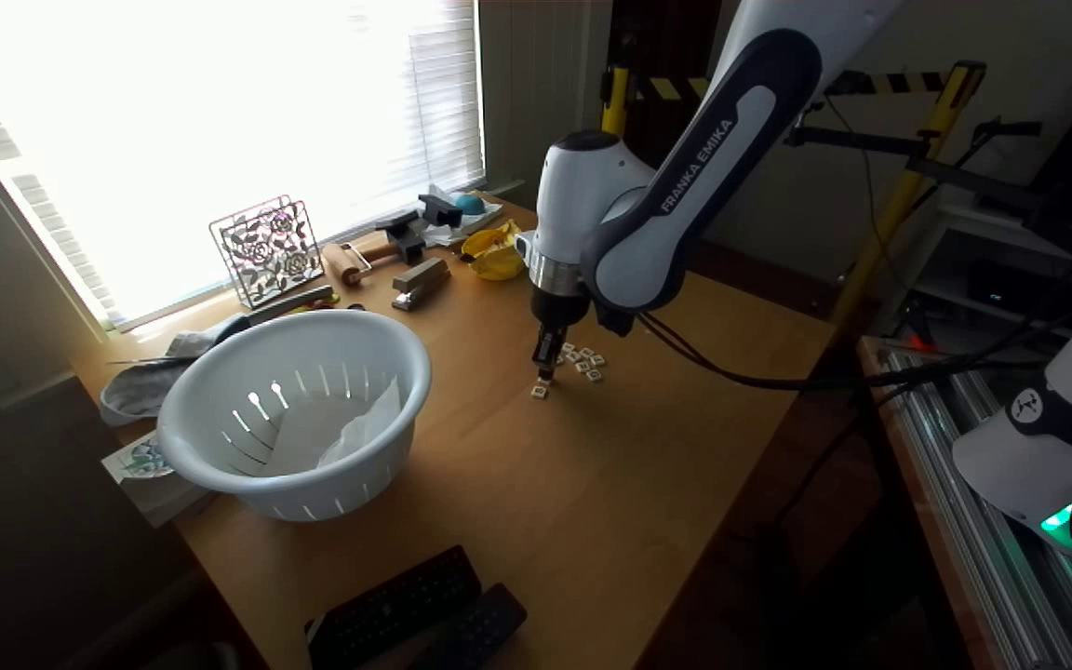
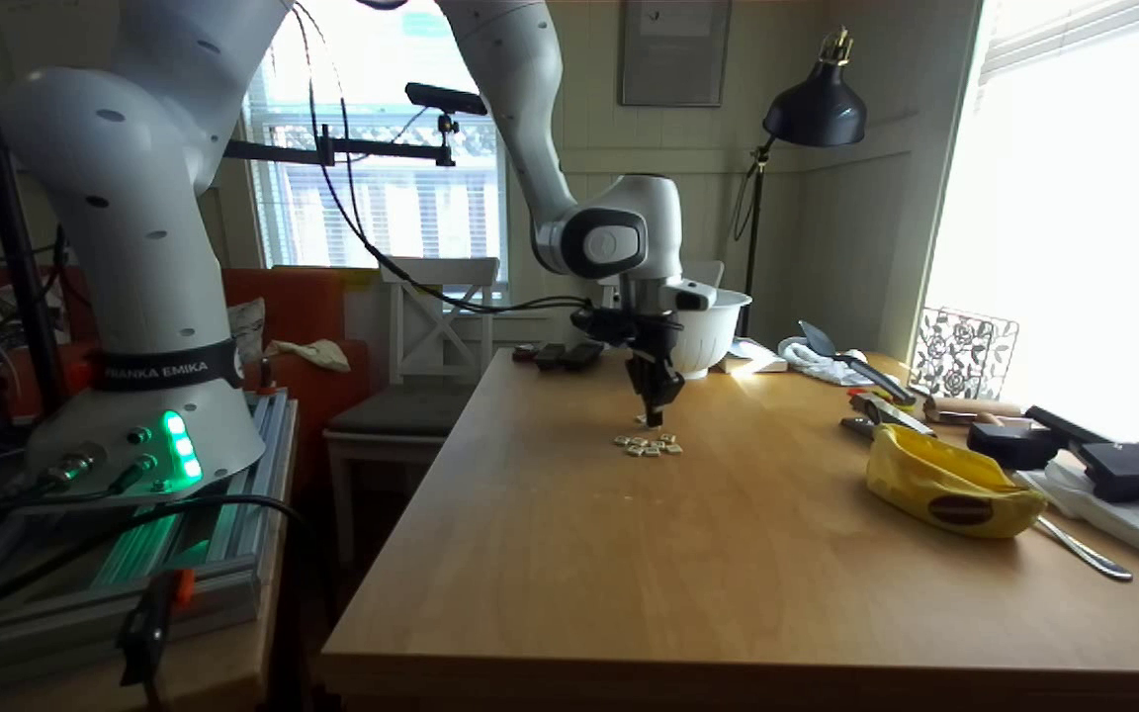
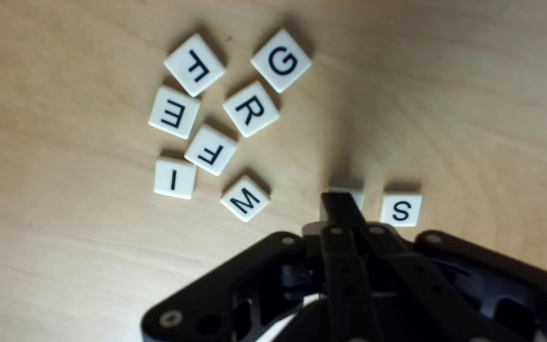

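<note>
Wrist view: tile [image 3: 357, 196] beneath fingers [image 3: 342, 210]

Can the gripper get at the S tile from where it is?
Probably yes, once it opens. In the wrist view, the S tile lies close beside the gripper, its letter up and uncovered. The jaws look shut, though, and a partly hidden tile sits next to the S, which may crowd the grip.

we see the arm [image 1: 713, 167] stretched out and bent over at the wrist [image 2: 666, 227], with the gripper [image 2: 655, 415] pointing almost straight down. in the wrist view, we find its fingers [image 3: 342, 242] drawn together, side by side.
</note>
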